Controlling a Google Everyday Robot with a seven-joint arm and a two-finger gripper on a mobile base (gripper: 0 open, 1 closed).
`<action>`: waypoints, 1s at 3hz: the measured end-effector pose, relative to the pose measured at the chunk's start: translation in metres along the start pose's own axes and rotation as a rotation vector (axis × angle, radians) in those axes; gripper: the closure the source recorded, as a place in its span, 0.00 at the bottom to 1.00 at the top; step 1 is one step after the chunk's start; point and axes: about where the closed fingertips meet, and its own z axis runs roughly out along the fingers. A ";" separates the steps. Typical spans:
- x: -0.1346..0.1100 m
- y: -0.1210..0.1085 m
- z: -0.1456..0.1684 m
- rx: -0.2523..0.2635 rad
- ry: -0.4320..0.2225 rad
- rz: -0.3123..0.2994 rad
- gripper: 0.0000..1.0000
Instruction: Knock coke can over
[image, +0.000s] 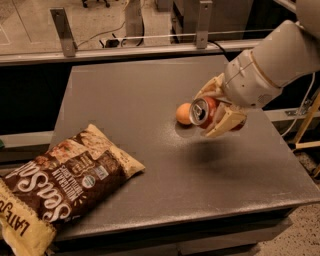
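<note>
- The hand (214, 112) sits right of the counter's (150, 85) middle, its two fingers (226, 120) clamped around the coke can (202, 111).
- The can is tipped over, its silver top facing about 8 o'clock, with its shadow on the counter below.
- An orange (183, 113) lies just beside the can at 9 o'clock.
- A chip bag (65, 182) lies at the counter's 8 o'clock corner, well apart.

Lab, floor cables (103, 38), gripper fingers (226, 121) above table (130, 95)
</note>
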 end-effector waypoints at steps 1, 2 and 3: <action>0.005 0.027 0.019 -0.077 0.214 -0.103 0.83; 0.048 0.063 0.039 -0.221 0.454 -0.154 0.51; 0.069 0.077 0.048 -0.286 0.509 -0.135 0.28</action>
